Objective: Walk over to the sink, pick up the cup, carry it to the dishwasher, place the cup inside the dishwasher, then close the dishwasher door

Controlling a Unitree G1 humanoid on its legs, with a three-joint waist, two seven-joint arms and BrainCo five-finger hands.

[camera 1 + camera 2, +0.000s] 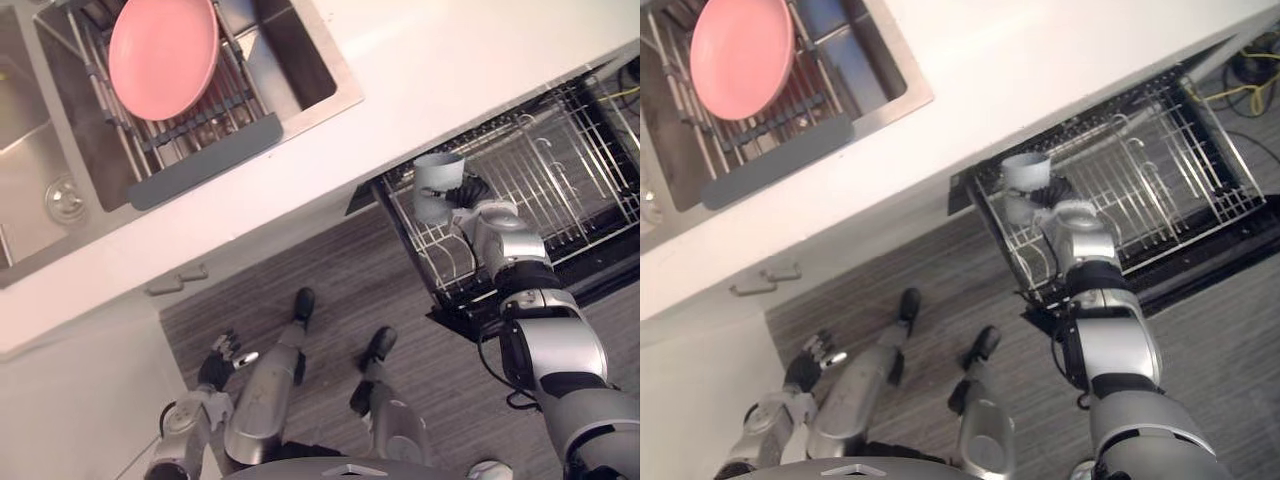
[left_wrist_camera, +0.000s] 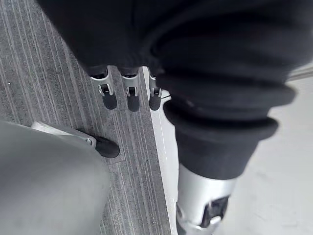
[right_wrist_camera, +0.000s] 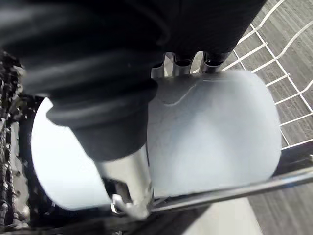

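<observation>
A: Where is the cup (image 1: 436, 180)?
B: At one corner of the dishwasher rack (image 1: 570, 170), grasped by the right hand (image 1: 472, 192), fingers wrapped round it.
A: The left hand (image 1: 230, 355)?
B: Well apart from the rack, fingers relaxed, holding nothing.

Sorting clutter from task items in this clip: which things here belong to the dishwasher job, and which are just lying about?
Belongs to the job:
cup, gripped by the right hand
dishwasher rack, under the cup
sink

Just lying about:
pink plate, on the drying rack
left hand, idle at the robot's side
</observation>
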